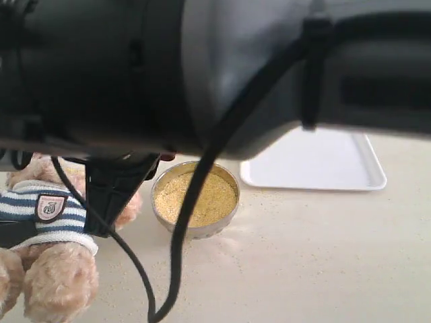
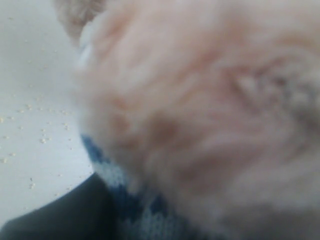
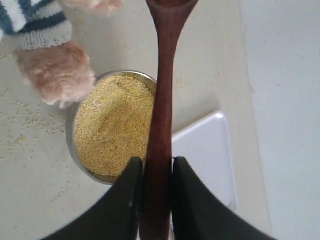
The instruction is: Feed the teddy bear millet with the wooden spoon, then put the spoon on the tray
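My right gripper (image 3: 157, 162) is shut on the handle of the wooden spoon (image 3: 162, 75). The handle runs over the steel bowl of millet (image 3: 112, 125), and the spoon's bowl reaches the frame edge near the teddy bear (image 3: 60, 75). The bear (image 1: 47, 222), in its striped shirt, sits at the left of the exterior view. My left gripper (image 1: 111, 202) is against its side. In the left wrist view fur (image 2: 200, 100) fills the frame beside one black finger (image 2: 55, 215). The millet bowl (image 1: 195, 198) stands mid-table, and the white tray (image 1: 316, 165) lies behind it to the right.
A large black arm link (image 1: 202, 67) and its cable (image 1: 178, 249) hide the upper half of the exterior view. Loose millet grains (image 1: 222, 245) are scattered on the pale tabletop around the bowl. The tray corner (image 3: 205, 155) shows under the right gripper.
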Controlling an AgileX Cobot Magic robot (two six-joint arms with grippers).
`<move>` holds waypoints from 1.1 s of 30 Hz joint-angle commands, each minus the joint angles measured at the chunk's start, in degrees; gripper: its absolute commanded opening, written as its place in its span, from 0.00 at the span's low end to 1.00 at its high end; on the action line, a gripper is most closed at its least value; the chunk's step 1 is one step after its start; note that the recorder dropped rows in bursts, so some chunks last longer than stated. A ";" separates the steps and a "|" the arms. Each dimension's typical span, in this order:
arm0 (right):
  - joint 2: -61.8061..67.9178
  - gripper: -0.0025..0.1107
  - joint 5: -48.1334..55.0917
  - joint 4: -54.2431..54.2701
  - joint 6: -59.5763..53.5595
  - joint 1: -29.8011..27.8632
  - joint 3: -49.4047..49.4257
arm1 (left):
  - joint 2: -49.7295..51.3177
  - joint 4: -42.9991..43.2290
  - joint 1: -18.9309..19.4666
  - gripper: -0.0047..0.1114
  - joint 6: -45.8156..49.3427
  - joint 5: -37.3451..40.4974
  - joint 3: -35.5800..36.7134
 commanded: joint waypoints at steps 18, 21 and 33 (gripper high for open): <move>-10.32 0.02 -2.02 -1.43 -3.27 -10.04 24.54 | 0.02 -0.83 0.21 0.08 0.56 1.67 0.01; -7.92 0.02 -2.24 -4.04 -3.27 -9.21 24.54 | 0.02 -0.83 0.21 0.08 0.56 1.67 0.01; -2.36 0.02 -4.62 -7.41 -2.95 -8.50 24.54 | 0.02 -0.83 0.21 0.08 0.56 1.67 0.01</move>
